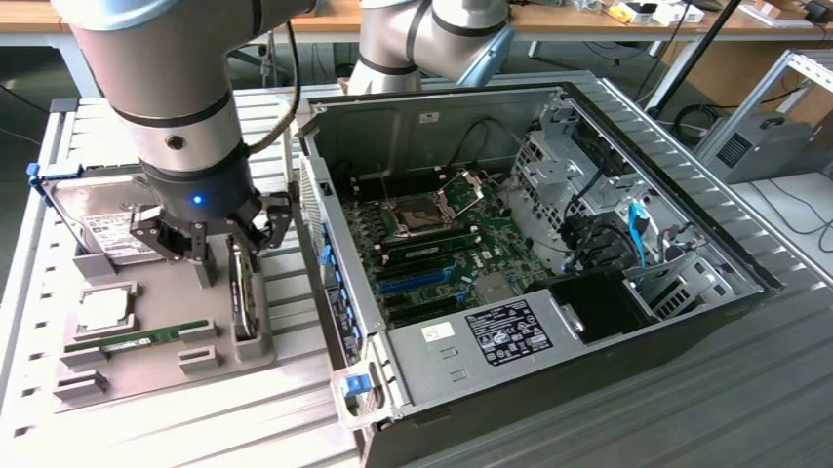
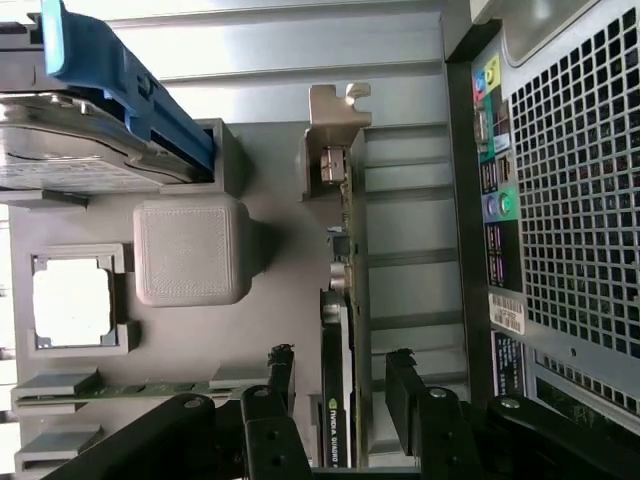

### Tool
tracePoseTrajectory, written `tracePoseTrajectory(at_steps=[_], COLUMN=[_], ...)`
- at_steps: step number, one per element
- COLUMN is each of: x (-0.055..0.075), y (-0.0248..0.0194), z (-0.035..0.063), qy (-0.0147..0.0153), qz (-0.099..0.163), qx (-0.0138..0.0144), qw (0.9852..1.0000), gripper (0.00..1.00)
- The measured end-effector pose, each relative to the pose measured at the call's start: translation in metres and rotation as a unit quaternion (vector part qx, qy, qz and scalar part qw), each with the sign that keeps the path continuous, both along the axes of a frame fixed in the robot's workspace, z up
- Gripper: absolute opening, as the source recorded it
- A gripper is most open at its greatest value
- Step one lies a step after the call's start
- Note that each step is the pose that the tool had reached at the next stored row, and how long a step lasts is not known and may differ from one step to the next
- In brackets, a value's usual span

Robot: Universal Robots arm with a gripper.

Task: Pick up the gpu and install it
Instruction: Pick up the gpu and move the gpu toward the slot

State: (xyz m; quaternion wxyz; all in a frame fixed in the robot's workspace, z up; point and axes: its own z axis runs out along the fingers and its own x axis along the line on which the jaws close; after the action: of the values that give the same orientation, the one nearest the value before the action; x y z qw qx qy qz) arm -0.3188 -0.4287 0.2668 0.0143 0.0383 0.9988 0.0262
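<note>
- Gripper (image 2: 340,353): jaws wide, straddling the gpu's upper edge.
- Gpu (image 1: 244,292): standing on edge in grey holder tray (image 1: 156,292), just beside open computer case (image 1: 377,127).
- Hard drive (image 1: 98,219): tray's far end.

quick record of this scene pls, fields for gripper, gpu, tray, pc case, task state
gripper: gripper open, one finger on each side of the gpu, gaps showing
gpu: gpu standing on edge in a slot of the grey holder tray
tray: grey holder tray also carries a hard drive, a cpu and a memory stick
pc case: computer case open, at the exterior view's right of the tray, motherboard exposed
task state: gpu not yet lifted, not installed
</note>
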Motion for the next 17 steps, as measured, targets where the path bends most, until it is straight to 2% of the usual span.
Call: tracePoseTrajectory(at_steps=[2,8,14,17], x=[0.0,0.0,0.0,0.0], y=[0.0,-0.0003,-0.0037,-0.0038], z=[-0.0139,-0.0167,-0.0175,-0.0258], qy=[0.0,0.0,-0.0001,0.0], qz=[0.0,0.0,0.0,0.0], qx=[0.0,0.0,0.0001,0.0], qw=[1.0,1.0,1.0,1.0], gripper=[0.5,0.5,0.5,0.5])
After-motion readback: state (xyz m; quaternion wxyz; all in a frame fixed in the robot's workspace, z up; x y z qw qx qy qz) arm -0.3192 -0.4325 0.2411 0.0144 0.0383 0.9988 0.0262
